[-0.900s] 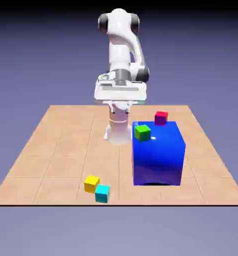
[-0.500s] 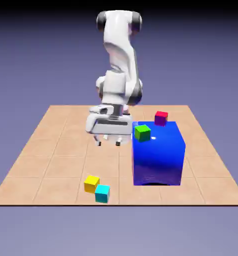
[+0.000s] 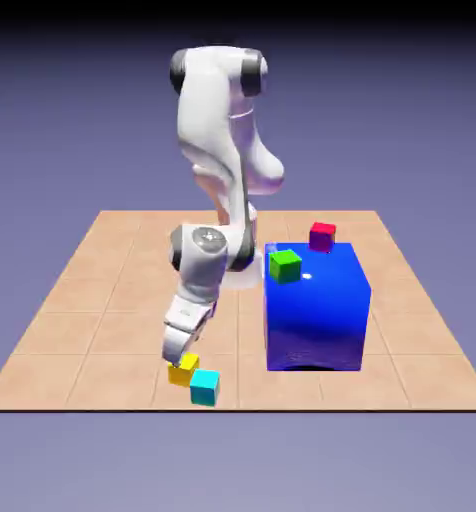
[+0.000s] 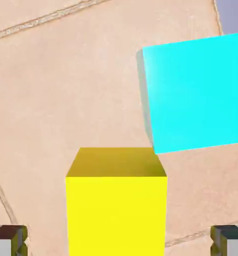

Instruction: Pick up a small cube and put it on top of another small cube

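Note:
A small yellow cube lies on the table near its front edge, and a small cyan cube touches its corner. My gripper has come down over the yellow cube and is open. In the hand view the yellow cube stands large between the two grey fingertips, with a gap on each side. The cyan cube lies just beyond it to the right. My gripper holds nothing.
A big blue block stands right of the arm, with a small green cube on its top. A small red cube shows at the block's far corner. The table's front edge runs just past the cyan cube.
The arm has swung from high at the back of the table down and forward. The hand now sits low over the yellow cube. No cube has moved.

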